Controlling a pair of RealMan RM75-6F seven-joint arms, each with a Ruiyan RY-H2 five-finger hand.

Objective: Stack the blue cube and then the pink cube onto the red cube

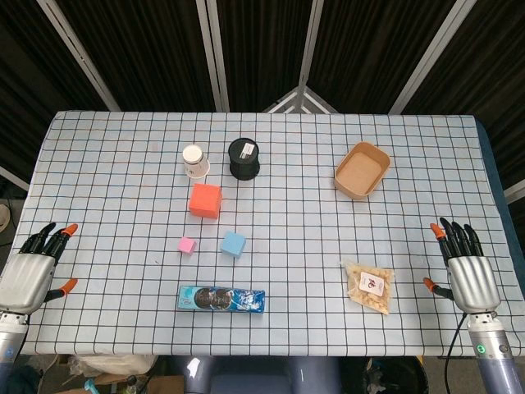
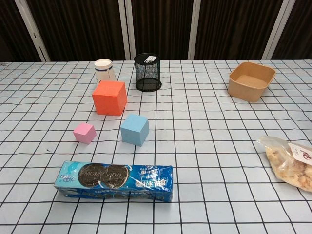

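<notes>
One cookie pack (image 2: 115, 181) reads "WOW" beside blue cube (image 2: 134, 129).

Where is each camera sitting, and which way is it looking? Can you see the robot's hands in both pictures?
Head view: sits high, looking almost straight down at the checked table; the left hand and right hand hover at the near corners, fingers spread.
Chest view: sits low at the table's near edge, looking across it toward the dark curtains; no hands or arms show.
Both views share the red cube, blue cube, pink cube, cookie pack, mesh cup, paper cup, brown bowl and snack bag.
</notes>
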